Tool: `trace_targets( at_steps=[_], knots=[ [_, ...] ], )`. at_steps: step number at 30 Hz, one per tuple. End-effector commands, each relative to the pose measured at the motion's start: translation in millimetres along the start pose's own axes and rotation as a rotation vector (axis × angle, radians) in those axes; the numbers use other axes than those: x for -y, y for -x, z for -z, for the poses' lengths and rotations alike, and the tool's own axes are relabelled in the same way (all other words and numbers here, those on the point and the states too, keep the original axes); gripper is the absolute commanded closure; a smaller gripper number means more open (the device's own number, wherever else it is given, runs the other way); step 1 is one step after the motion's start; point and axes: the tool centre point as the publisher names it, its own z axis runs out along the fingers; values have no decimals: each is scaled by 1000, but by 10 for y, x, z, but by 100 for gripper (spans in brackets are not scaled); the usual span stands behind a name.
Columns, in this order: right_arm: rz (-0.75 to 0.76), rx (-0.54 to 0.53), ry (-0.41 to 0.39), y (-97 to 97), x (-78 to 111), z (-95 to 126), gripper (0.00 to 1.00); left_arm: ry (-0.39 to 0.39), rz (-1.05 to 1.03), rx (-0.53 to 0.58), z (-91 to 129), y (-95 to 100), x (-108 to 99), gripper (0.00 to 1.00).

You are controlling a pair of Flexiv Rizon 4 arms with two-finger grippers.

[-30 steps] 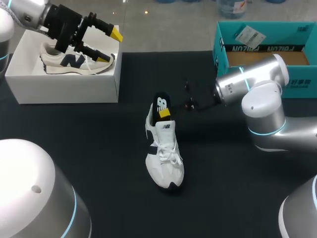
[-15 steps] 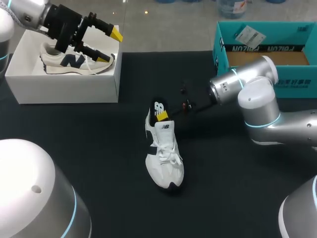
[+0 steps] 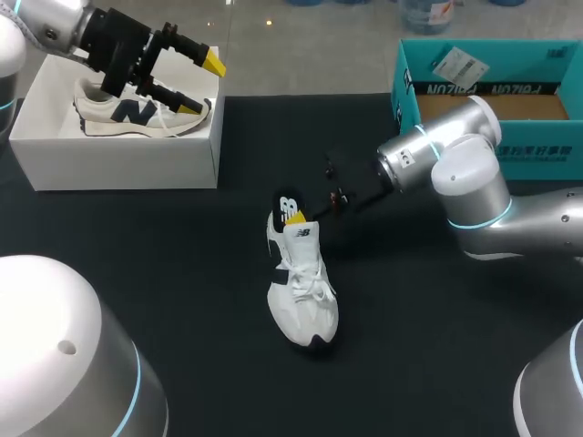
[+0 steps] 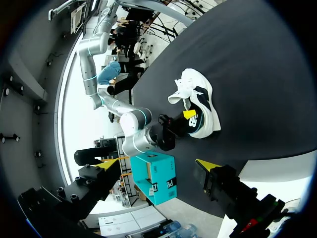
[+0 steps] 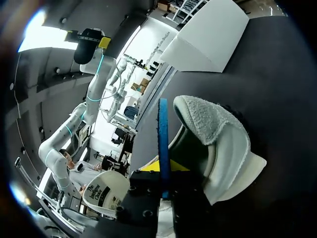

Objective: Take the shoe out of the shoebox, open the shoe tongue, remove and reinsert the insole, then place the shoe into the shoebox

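A white shoe (image 3: 305,291) lies on the black counter (image 3: 182,273) between two boxes, the right jaws gripping its insole (image 3: 290,205), which stands up from the heel. The left jaws hang open over the white shoebox (image 3: 127,159), which holds a beige shoe (image 3: 137,116). A white tag (image 3: 460,64) shows inside the teal box (image 3: 492,91).

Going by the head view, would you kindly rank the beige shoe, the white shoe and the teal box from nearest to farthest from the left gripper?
1. Beige shoe, in the white shoebox, right by the left gripper.
2. White shoe, mid-table, its insole held by the right gripper.
3. Teal box, at the far right corner.
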Motion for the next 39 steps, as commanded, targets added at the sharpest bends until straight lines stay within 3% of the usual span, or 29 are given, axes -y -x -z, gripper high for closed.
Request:
trace_targets(
  at_steps=[1,2,3,5,8,12,17,19,20,28,39],
  knots=[
    [20,34,23,-57,10,-14,48,1,-1,-3,0,1,9,0],
    [25,41,23,-64,-1,-8,31,1,-1,-3,0,1,9,0],
    [29,46,18,-77,-19,-2,23,1,-1,-3,0,1,9,0],
    [39,54,15,-96,-50,9,17,1,-1,-3,0,1,9,0],
    [54,64,9,-118,-93,26,17,1,-1,-3,0,1,9,0],
    [64,69,2,-125,-131,37,23,1,-1,-3,0,1,9,0],
    [72,76,-1,-114,-169,47,62,1,-1,-3,0,1,9,0],
    [74,80,-2,-103,-180,47,95,1,-1,-3,0,1,9,0],
    [73,81,-6,-96,-185,44,100,1,-1,-3,0,1,9,0],
    [49,73,-22,-75,-165,8,100,1,-1,-3,0,1,9,0],
    [-5,67,-66,-100,30,-57,100,1,-1,-3,0,1,9,0]
  ],
)
